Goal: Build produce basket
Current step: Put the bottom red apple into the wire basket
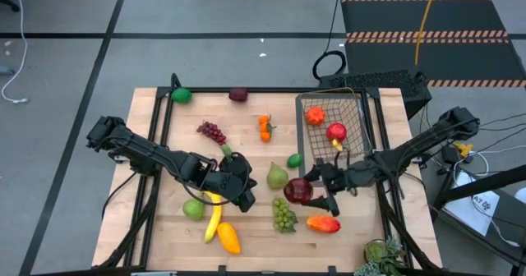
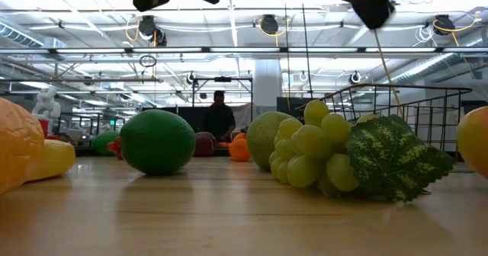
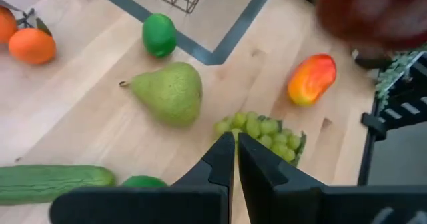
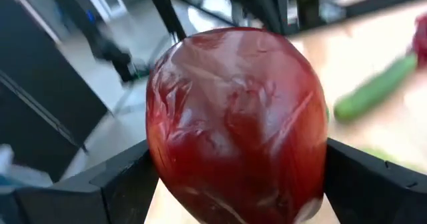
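The wooden table [image 1: 246, 227] carries the wire basket [image 1: 355, 103] at its far right, with an orange fruit [image 1: 315, 116] and a red apple [image 1: 335, 131] inside. Just in front of the basket, the right gripper [image 1: 316, 195] has its fingers clamped on a dark red apple [image 4: 233, 124]. The left gripper [image 3: 235, 159], fingers together, hovers left of the green grapes [image 3: 263, 132] and a pear [image 3: 170, 91]

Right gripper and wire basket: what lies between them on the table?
In the high view the right gripper, shut on a dark red apple, sits just short of the basket. The grey border around the basket lies between, with a green lime beside it.
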Available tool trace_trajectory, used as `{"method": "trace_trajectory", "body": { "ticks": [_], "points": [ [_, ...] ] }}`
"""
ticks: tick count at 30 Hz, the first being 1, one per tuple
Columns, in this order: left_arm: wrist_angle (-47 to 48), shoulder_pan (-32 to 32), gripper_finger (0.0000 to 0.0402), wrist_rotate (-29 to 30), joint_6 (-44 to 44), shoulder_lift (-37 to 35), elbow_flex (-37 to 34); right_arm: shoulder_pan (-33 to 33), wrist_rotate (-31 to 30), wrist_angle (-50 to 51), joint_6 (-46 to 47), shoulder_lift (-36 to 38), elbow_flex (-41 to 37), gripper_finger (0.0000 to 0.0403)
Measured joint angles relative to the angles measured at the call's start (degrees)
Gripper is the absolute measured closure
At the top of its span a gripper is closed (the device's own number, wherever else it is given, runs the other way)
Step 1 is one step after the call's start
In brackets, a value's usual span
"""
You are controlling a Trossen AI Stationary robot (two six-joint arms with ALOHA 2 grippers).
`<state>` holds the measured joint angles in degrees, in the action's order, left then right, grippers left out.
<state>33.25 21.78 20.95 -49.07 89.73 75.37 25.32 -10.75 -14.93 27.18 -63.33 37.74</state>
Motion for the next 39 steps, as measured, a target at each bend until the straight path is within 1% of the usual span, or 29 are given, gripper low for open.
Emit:
{"method": "trace_trajectory", "body": {
  "ticks": [7, 14, 19, 22, 25, 29, 32, 35, 39],
  "points": [
    [0.5, -0.1, 0.0380, -0.1, 2.0, 0.0, 0.0, -4.4, 0.0, 0.7, 5.2, 2.9, 9.8, 0.0049],
    [0.4, -1.0, 0.0380, -0.3, 4.5, -0.1, 0.0, -9.6, 0.0, -0.3, 10.5, 3.6, 18.4, 0.0049],
    [-0.3, -4.0, 0.0380, -1.5, 9.3, -1.2, 0.0, -13.2, 0.0, -1.6, 11.3, 3.6, 24.1, 0.0049],
    [-0.4, -6.5, 0.0380, -2.9, 11.7, -3.0, 0.0, -15.2, 0.0, -1.5, 10.7, 3.5, 27.4, 0.0049],
    [-0.5, -8.9, 0.0380, -2.9, 15.0, -5.3, 0.0, -17.3, 0.2, -1.6, 11.0, 3.6, 30.3, 0.0049],
    [-0.5, -12.1, 0.0380, -3.0, 21.2, -8.3, 0.0, -19.7, 0.3, -2.1, 11.8, 3.8, 33.1, 0.0049],
    [-0.3, -14.1, 0.0380, -3.0, 25.2, -9.9, 0.0, -21.1, 0.4, -6.1, 12.5, 4.3, 33.3, 0.0049],
    [-0.3, -15.6, 0.0380, -3.1, 27.8, -11.3, 0.0, -22.3, 0.4, -10.0, 12.7, 4.6, 33.3, 0.0049],
    [-0.1, -16.7, 0.0380, -3.9, 30.2, -12.5, 0.0, -23.1, 0.3, -12.3, 11.3, 5.1, 33.3, 0.0049]
  ]
}}
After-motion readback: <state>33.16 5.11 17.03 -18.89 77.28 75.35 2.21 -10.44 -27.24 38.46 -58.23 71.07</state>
